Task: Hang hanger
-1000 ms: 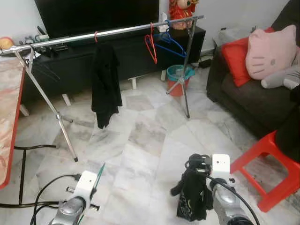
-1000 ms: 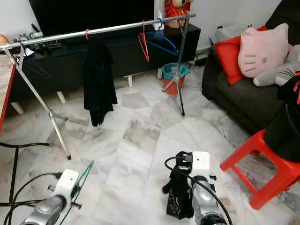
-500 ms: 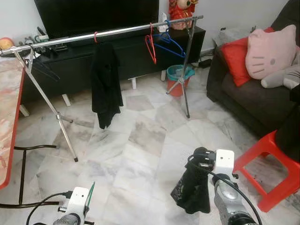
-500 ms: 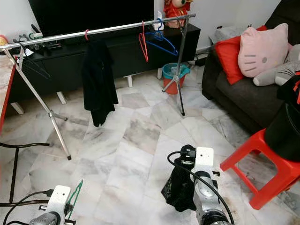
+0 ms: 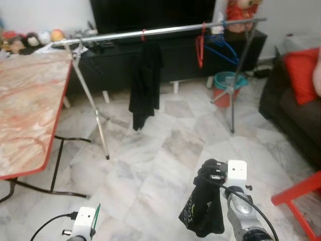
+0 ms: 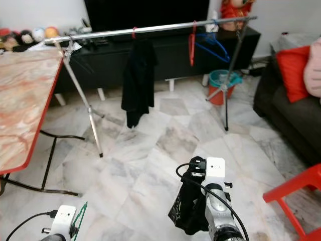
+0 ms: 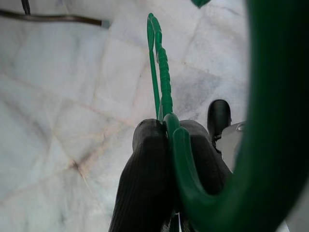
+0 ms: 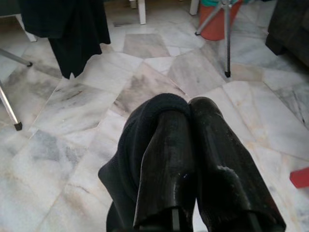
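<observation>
Left eye view has swung left; table (image 5: 30, 100) fills more.

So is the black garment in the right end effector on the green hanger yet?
Not yet. The black garment dangles bunched from the right end effector, while the green hanger sits bare in the left end effector.

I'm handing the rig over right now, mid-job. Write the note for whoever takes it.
Left gripper: shut on the green hanger, held well above the floor.
Right gripper: shut on a black garment that hangs from it.
Clothes rail stands ahead, in front of the TV cabinet; it carries a hung black garment plus a red hanger and a blue hanger.
Done: both items picked up.
Left: garment not yet on the green hanger; hanger not yet on the rail.
</observation>
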You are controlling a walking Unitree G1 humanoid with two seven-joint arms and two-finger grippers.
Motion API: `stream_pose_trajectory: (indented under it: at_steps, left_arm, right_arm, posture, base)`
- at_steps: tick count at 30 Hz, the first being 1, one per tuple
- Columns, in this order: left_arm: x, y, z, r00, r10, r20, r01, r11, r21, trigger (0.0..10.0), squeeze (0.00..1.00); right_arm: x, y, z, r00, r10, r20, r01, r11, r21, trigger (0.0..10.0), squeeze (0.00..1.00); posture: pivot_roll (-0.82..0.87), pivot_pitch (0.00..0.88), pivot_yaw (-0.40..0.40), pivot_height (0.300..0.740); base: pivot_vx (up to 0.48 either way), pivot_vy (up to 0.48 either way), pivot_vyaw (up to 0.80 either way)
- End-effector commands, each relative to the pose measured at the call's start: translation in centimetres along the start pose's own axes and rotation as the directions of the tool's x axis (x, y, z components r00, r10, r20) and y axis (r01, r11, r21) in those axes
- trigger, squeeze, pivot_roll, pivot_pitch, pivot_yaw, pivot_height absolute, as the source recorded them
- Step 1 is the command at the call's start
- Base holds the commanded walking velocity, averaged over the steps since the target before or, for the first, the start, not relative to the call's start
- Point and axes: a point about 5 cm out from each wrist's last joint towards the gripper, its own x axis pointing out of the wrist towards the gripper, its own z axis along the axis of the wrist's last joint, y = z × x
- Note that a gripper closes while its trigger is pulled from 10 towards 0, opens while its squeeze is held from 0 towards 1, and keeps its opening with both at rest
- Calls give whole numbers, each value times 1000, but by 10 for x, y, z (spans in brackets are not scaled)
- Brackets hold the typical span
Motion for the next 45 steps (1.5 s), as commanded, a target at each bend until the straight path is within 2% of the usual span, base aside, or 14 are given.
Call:
stream_pose_trajectory:
  at_steps: [1, 24, 26, 29, 35, 45]
  left_arm:
    - [-1, 2, -7, 999, 9, -32, -9, 1000, -6, 10000, 0]
    - [-1, -1, -8, 999, -1, -41, -1, 1000, -25, 10000, 0]
    - [-1, -1, -8, 999, -1, -40, 0, 1000, -27, 10000, 0]
    - [-1, -1, -9, 999, -1, -41, -1, 999, -36, 10000, 0]
    - [-2, -1, -12, 999, -4, -54, 1, 999, -52, 10000, 0]
    - [-3, 0, -19, 996, -2, -85, -2, 999, -46, 10000, 0]
  right_arm:
    - [4, 2, 13, 998, 0, 60, -1, 1000, 6, 10000, 0]
    - [5, 1, 14, 998, -7, 58, 6, 1000, 21, 10000, 0]
    - [4, -2, 8, 999, -34, 13, 33, 998, 55, 10000, 0]
    - [3, -5, 5, 998, -61, -3, 61, 995, 77, 10000, 0]
    - [4, -7, 6, 997, -74, 4, 73, 994, 84, 10000, 0]
    - [4, -8, 8, 996, -91, 3, 90, 990, 105, 10000, 0]
  posture:
    - [79, 0, 23, 740]
    - [80, 0, 23, 740]
    - [81, 0, 22, 740]
    - [82, 0, 23, 740]
    - [81, 0, 23, 740]
    - [80, 0, 25, 740]
  base:
    - [0, 0, 800]
    - [0, 0, 772]
    - [0, 0, 0]
    - [0, 0, 0]
    - [0, 0, 0]
    - [0, 352, 0]
